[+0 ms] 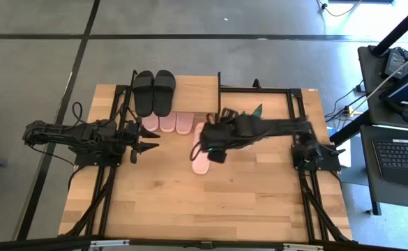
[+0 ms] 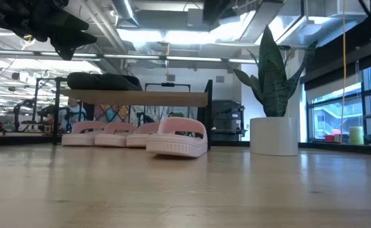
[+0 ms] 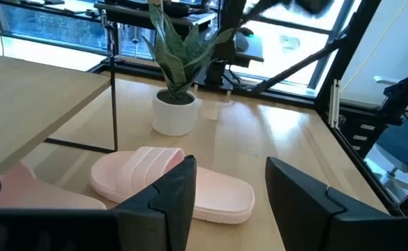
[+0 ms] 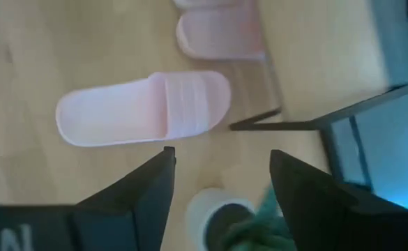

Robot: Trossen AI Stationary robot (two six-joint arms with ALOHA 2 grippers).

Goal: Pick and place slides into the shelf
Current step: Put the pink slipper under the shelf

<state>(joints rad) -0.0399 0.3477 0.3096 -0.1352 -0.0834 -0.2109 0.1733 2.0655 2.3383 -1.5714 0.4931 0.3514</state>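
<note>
The right gripper (image 1: 214, 155) moved released, fingers apart, above a loose light pink slide sandal (image 1: 200, 149) lying on the tabletop at 5 o'clock from the low wood-topped, black-framed shelf (image 1: 197, 89). The left gripper (image 1: 150, 148) waited, also released, at 9 o'clock. Three pink slides (image 1: 167, 123) were partly hidden beneath the shelf.

Bare tabletop (image 1: 210, 209) near side, loose pink slide (image 1: 201, 155) and potted plant (image 2: 273, 107) before shelf (image 1: 197, 87)

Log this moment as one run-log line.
right gripper: open, above loose pink slide | left gripper: open, waiting | shelf: black pair on top, three pink slides under
</note>
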